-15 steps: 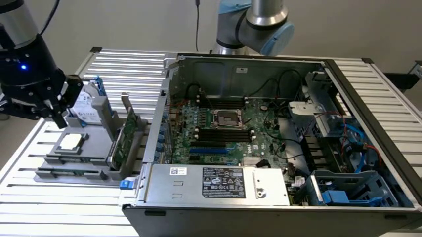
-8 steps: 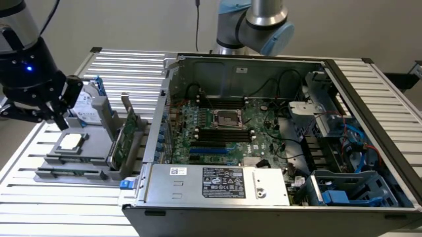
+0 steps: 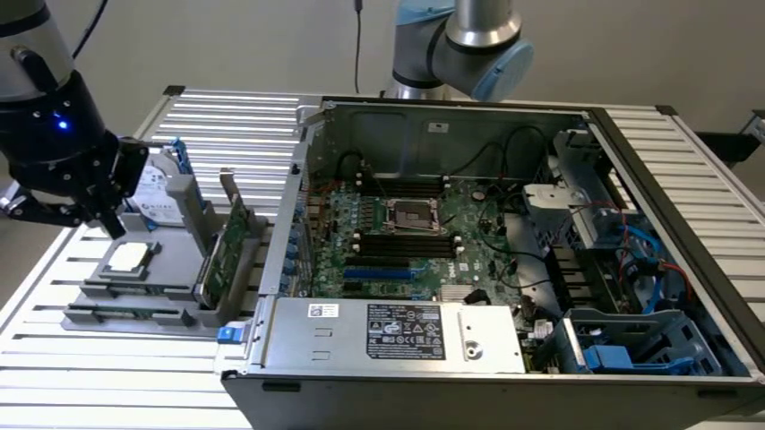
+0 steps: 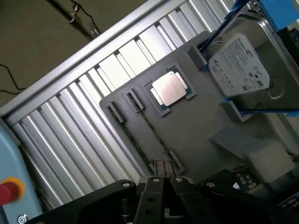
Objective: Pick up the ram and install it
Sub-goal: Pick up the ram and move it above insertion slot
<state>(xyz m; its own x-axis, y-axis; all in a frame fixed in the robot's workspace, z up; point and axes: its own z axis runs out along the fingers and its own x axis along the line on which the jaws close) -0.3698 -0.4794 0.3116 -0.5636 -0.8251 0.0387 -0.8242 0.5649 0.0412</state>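
Near the closed claw (image 4: pixel 164 181), the ram (image 4: pixel 154 134) seemingly stands edge-on.

Grey tray (image 4: pixel 201 121), seemingly green ram (image 4: pixel 136 148).

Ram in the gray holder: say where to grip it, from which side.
Probably pinch the ram across its flat faces near mid-length, coming straight down from above. It stands on its long edge in the gray holder, clips at both ends, so only its thin top edge is exposed.
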